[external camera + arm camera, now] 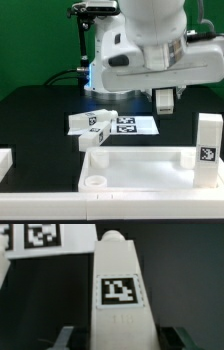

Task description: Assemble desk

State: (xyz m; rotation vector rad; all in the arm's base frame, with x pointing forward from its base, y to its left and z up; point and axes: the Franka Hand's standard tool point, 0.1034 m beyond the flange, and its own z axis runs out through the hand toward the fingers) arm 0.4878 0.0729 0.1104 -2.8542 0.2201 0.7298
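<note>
Little of the grasp shows in the exterior view. The arm's white bulk fills the upper frame, and beneath it only the small white end of what it carries shows between the fingers. The wrist view settles it: one desk leg, tag toward the camera, runs away from the lens between two dark fingers clamped on its sides. Its near end is cut off by the frame.

The desk panel lies rim-up on the black table, its near edge and a round corner socket showing. Behind it lies the marker board, with two lying legs bunched at its end on the exterior view's left. An upright leg stands in the panel's near corner on the exterior view's right. A white piece at the left edge is cropped beyond telling.

The arm hangs over the table behind the panel, with the gripper pointing down near the board's right end.
</note>
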